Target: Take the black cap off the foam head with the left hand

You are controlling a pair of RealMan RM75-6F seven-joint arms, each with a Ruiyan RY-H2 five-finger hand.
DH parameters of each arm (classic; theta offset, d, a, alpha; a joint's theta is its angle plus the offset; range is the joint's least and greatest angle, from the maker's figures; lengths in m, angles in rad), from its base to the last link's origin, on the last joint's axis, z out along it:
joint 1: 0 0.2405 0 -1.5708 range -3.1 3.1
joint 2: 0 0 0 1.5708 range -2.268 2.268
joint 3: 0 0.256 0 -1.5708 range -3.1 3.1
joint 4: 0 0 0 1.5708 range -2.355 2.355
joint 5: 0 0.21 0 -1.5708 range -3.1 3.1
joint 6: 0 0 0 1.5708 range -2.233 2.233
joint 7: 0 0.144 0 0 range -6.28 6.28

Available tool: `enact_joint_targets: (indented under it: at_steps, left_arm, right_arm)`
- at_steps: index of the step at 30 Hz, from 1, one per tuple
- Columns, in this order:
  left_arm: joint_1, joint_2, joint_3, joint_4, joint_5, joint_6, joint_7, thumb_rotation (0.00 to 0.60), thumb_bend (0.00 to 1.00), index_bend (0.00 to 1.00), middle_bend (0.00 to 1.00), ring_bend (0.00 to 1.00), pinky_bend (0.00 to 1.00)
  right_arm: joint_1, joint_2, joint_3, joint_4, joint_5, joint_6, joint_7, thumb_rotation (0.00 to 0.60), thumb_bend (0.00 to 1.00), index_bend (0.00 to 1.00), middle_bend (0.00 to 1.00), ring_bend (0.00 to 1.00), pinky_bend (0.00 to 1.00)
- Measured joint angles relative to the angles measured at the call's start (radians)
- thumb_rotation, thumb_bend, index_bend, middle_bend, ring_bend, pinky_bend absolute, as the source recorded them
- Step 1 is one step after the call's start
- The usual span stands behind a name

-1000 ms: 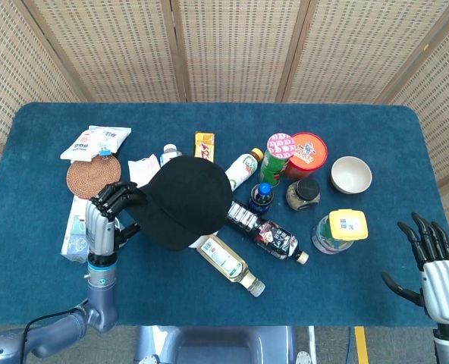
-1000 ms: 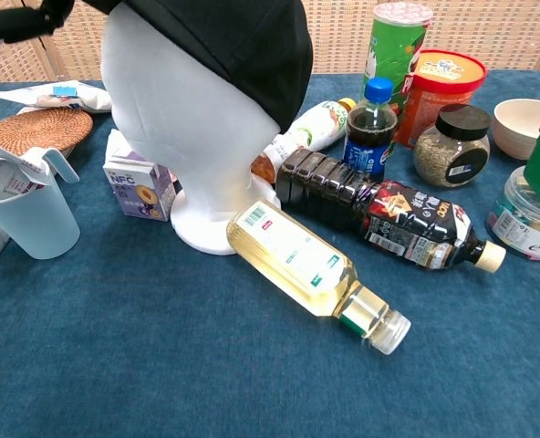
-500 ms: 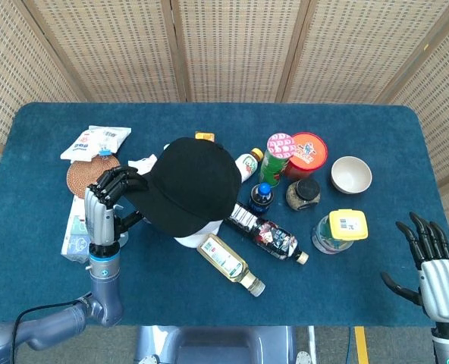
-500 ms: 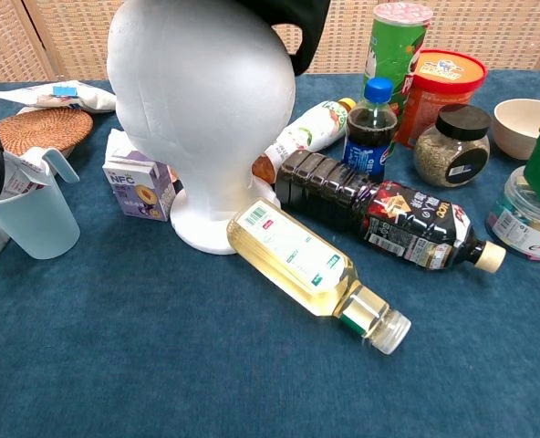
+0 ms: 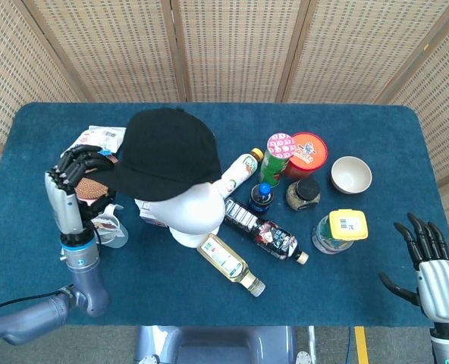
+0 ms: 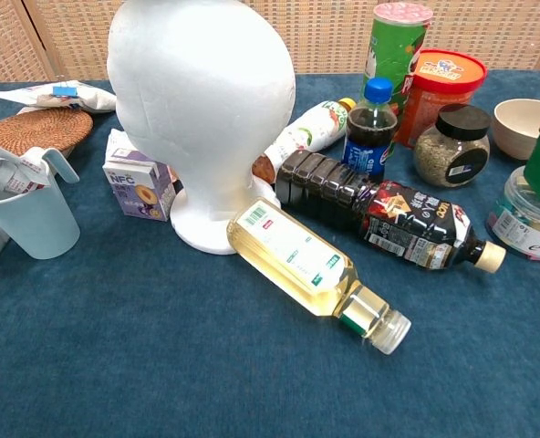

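Both of my hands show from the head camera, and only one is working. My left hand (image 5: 71, 182) is raised near the table's left edge, fingers (image 5: 84, 161) curled around the brim of the black cap (image 5: 166, 153), which I hold clear of the foam head (image 5: 188, 209); the cap's crown hangs up and to the left of the head's bare white dome, toward the table's back edge. From the chest camera the foam head (image 6: 202, 100) stands uncovered on its round base, and neither the cap nor my left hand comes into that frame. Just in front of the base lies a clear bottle of yellow liquid (image 6: 311, 271) on its side, with a dark sauce bottle (image 6: 384, 217) lying behind it. A pale blue cup (image 6: 25, 212) stands at the left. My right hand (image 5: 429, 265) is held up at the table's front right corner, fingers spread and upright, holding nothing.
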State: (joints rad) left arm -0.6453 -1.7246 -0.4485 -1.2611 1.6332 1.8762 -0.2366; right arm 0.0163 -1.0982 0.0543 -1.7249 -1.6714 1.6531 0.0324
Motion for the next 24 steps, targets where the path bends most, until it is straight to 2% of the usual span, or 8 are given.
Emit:
enact_joint_targets:
  at_steps: [5, 10, 24]
  left_arm:
    - [0.020, 0.058, -0.048, 0.027, -0.078, -0.022, -0.067, 0.600, 0.55, 0.73, 0.57, 0.38, 0.50]
    - [0.037, 0.070, -0.058, 0.132, -0.132, -0.058, -0.165, 0.600, 0.55, 0.73, 0.57, 0.38, 0.50]
    - [0.011, -0.027, -0.063, 0.672, -0.268, -0.230, -0.459, 0.600, 0.54, 0.73, 0.57, 0.38, 0.50]
  right_arm:
    - [0.000, -0.001, -0.001, -0.001, 0.001, -0.003, -0.006, 0.600, 0.22, 0.09, 0.00, 0.01, 0.00]
    - [0.003, -0.010, -0.008, -0.002, -0.009, -0.011, -0.028, 0.600, 0.22, 0.09, 0.00, 0.01, 0.00]
    - [-0.001, -0.021, -0.021, -0.008, -0.036, -0.005, -0.058, 0.600, 0.22, 0.09, 0.00, 0.01, 0.00]
